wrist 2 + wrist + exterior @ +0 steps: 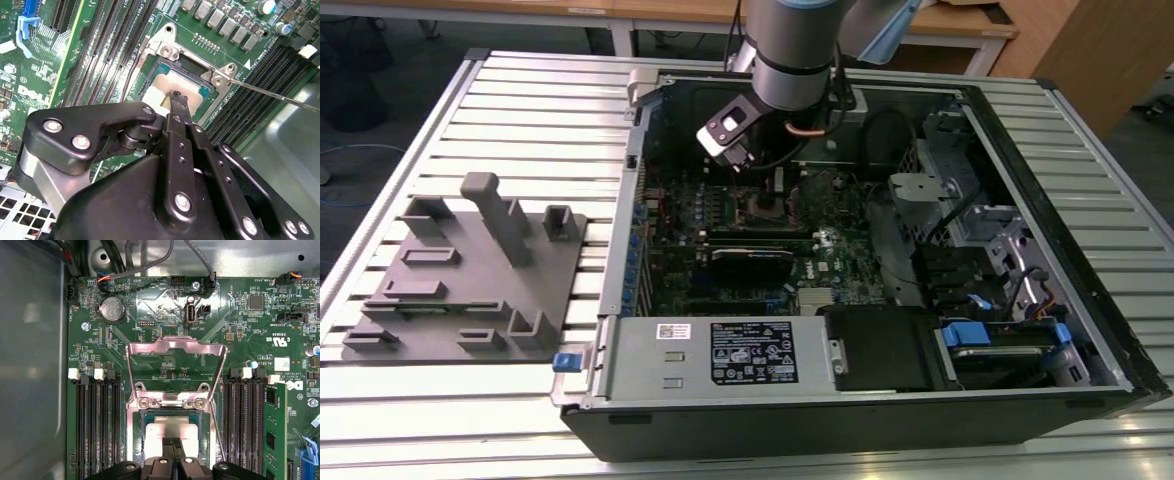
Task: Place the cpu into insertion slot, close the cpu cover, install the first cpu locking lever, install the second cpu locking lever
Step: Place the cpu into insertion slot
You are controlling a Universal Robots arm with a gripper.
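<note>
The cpu (172, 427), a flat silver-grey square, lies in the insertion slot (136, 440) on the green motherboard. Seen from the second wrist view, the cpu (165, 82) sits under the black fingertips. My gripper (172, 444) is shut, its tips together and touching or just above the cpu's top. The cpu cover (175, 344), a silver frame with a cut-out centre, stands swung open on its hinge beyond the slot. A thin wire locking lever (280, 97) sticks out beside the socket, unlatched. In the exterior view my gripper (744, 160) hangs over the slot (767, 207) inside the open case.
Long black memory slots (95, 425) flank the socket on both sides. A grey power supply box (720, 355) fills the case's near edge, and drive bays (974, 220) stand at the exterior view's right. A grey fixture plate (460, 275) lies outside on the slatted table.
</note>
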